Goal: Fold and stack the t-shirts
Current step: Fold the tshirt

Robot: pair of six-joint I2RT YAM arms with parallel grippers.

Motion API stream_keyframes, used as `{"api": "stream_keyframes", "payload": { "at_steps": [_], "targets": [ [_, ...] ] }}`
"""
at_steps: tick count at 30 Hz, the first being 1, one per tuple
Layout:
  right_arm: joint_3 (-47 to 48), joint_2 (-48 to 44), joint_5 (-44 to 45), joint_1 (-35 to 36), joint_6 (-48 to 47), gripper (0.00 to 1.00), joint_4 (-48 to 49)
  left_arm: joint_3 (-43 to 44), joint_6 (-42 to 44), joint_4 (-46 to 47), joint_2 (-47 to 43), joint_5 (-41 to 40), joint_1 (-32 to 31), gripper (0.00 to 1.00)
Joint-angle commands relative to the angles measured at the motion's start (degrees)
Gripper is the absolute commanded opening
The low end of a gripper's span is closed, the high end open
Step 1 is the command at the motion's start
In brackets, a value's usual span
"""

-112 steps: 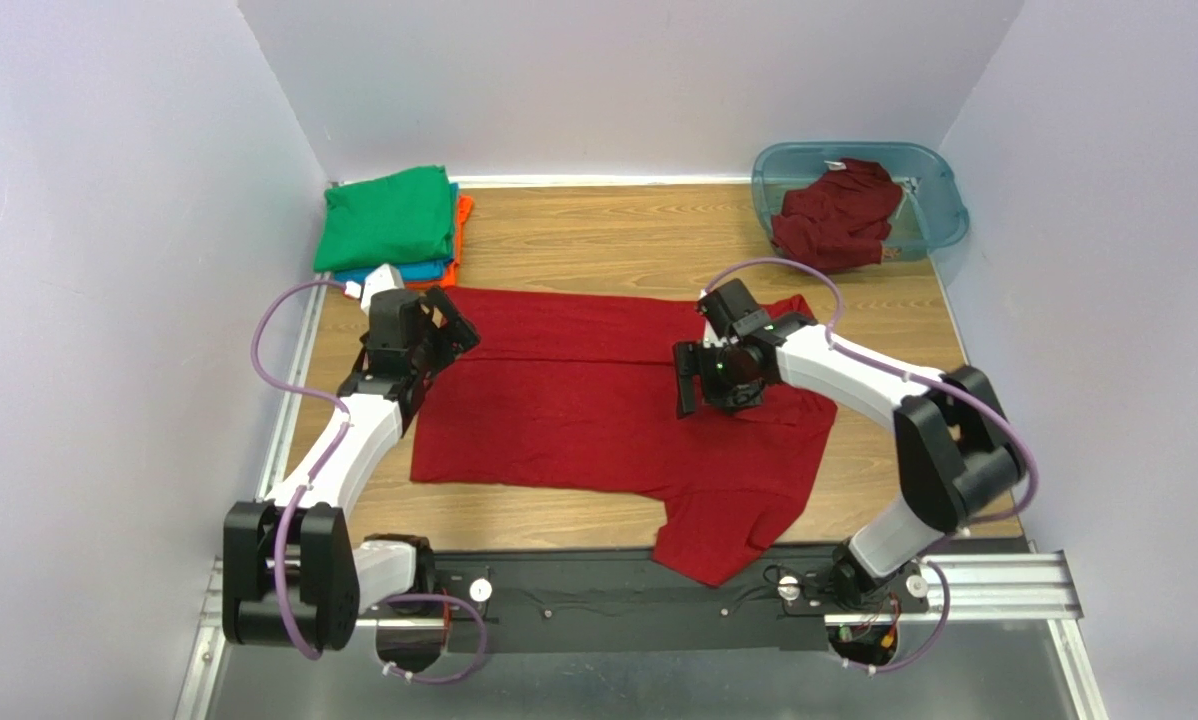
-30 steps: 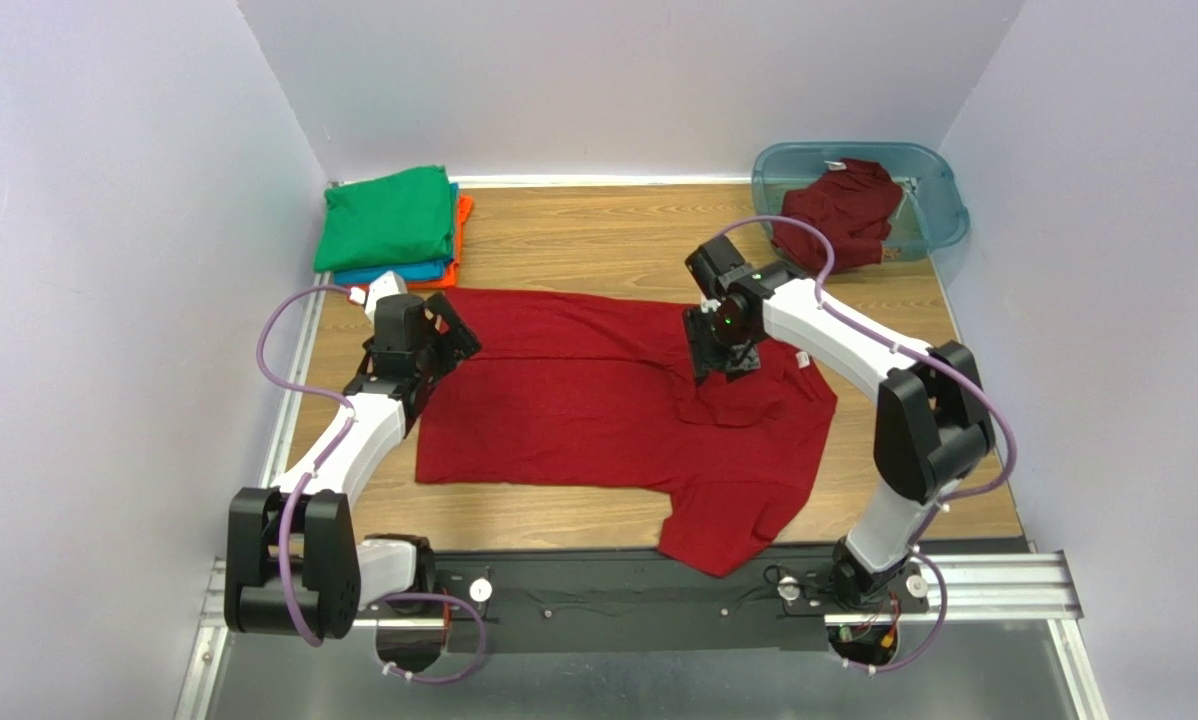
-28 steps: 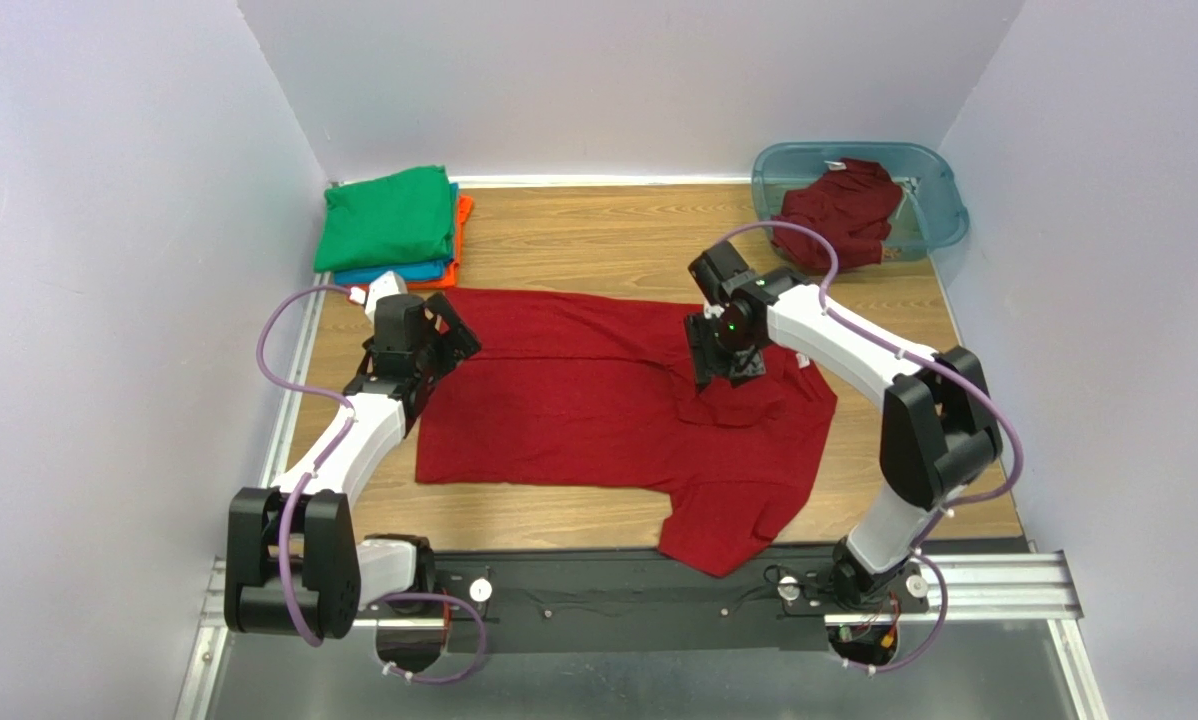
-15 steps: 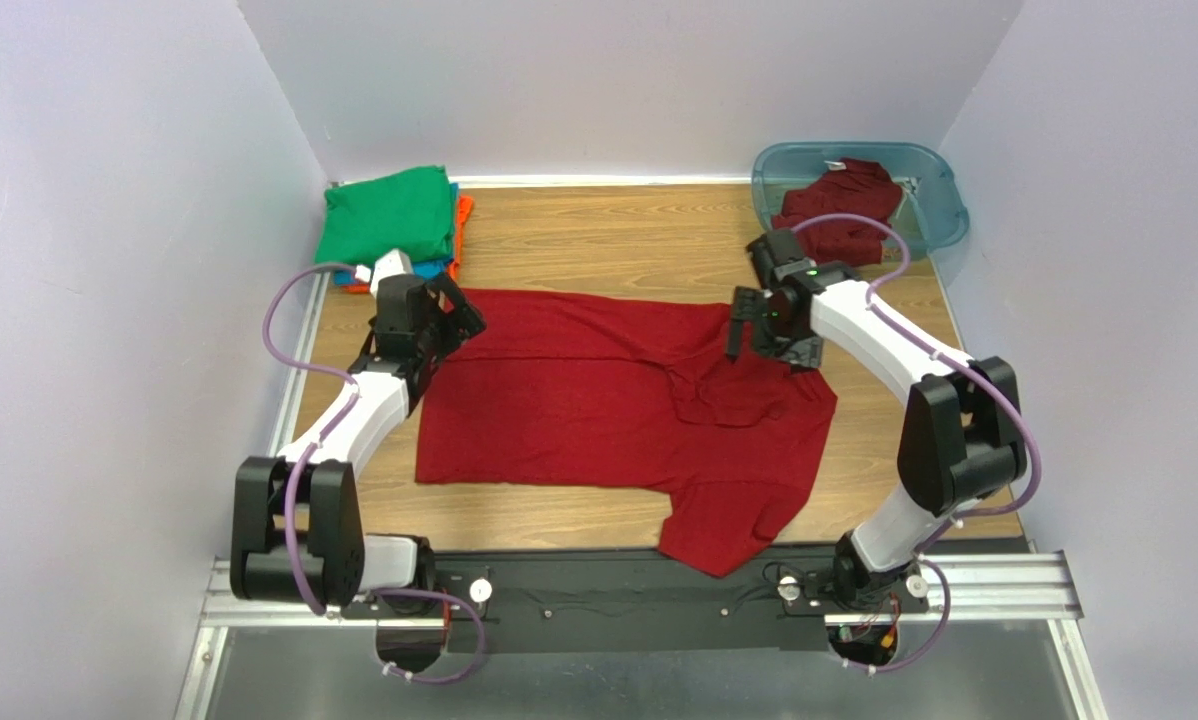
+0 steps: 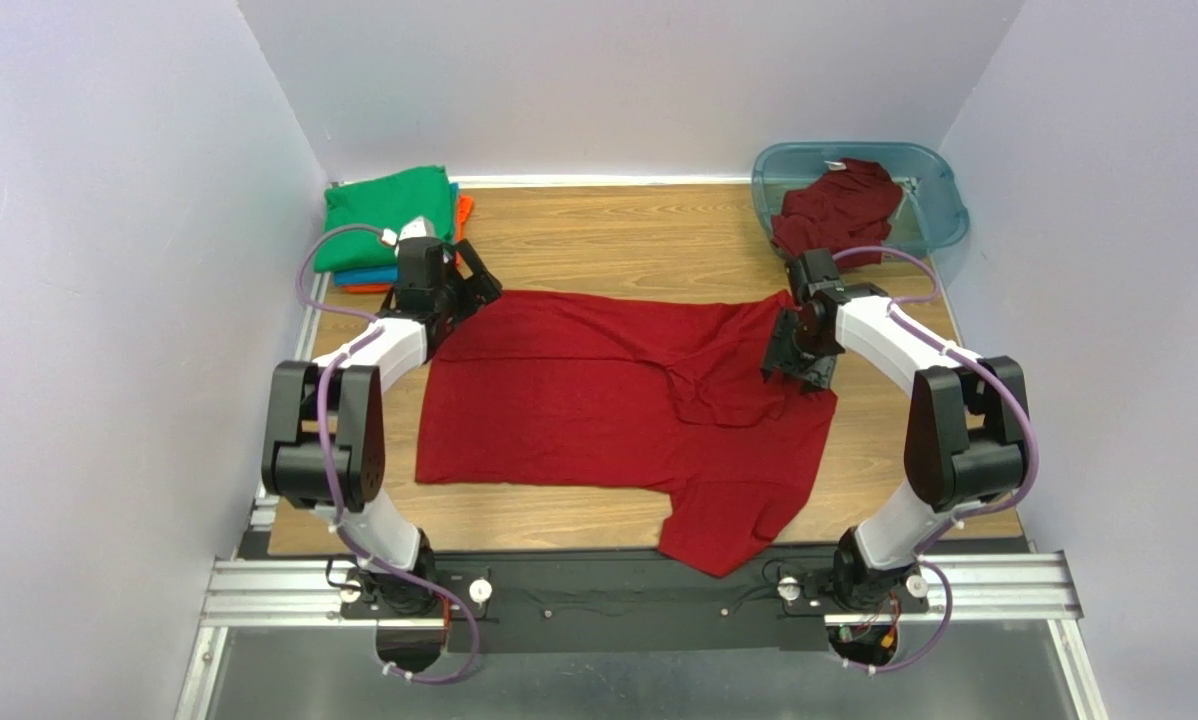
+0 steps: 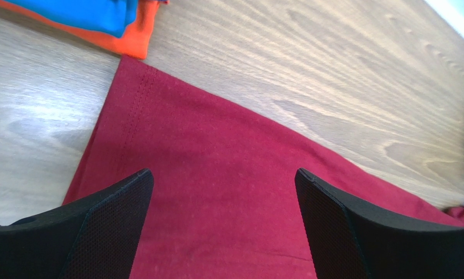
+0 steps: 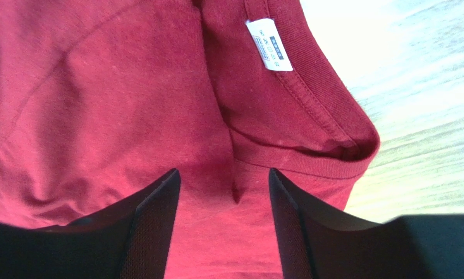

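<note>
A dark red t-shirt (image 5: 590, 405) lies spread on the wooden table (image 5: 620, 240), one sleeve reaching toward the front edge. My left gripper (image 5: 470, 288) hovers open over its far-left corner; in the left wrist view the gripper (image 6: 222, 174) has only flat red cloth (image 6: 217, 151) below it. My right gripper (image 5: 790, 350) is at the shirt's right side by the collar. In the right wrist view that gripper (image 7: 224, 172) is open, its jaws apart over the cloth just below the collar (image 7: 310, 145) and white label (image 7: 269, 45). Folded green (image 5: 387, 218), blue (image 6: 83, 9) and orange (image 6: 132, 43) t-shirts are stacked far left.
A translucent teal tub (image 5: 936, 195) at the far right corner holds a crumpled second dark red t-shirt (image 5: 838, 210). White walls close in the table on the left, back and right. A metal rail (image 5: 635, 588) runs along the front edge.
My right gripper has moved a little further right, by the collar at the shirt's right side. My left gripper has shifted away from me to the shirt's far-left corner.
</note>
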Motion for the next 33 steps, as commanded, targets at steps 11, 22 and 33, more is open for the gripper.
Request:
{"api": "stream_keyframes", "payload": {
  "at_steps": [11,22,33],
  "targets": [
    [-4.36,0.95,-8.29,-0.79,1.14,0.23,5.33,0.36,1.64,-0.10,6.72,-1.19,0.03,0.98],
    [-6.47,-5.02,-4.41,-0.70,1.93,0.03,4.72,-8.59,1.11,-0.63,0.76,-1.89,2.58,0.87],
    [-8.76,-7.04,-2.93,-0.70,1.93,0.01,3.84,-12.29,0.50,-3.62,-5.75,-4.26,2.67,0.88]
  ]
}}
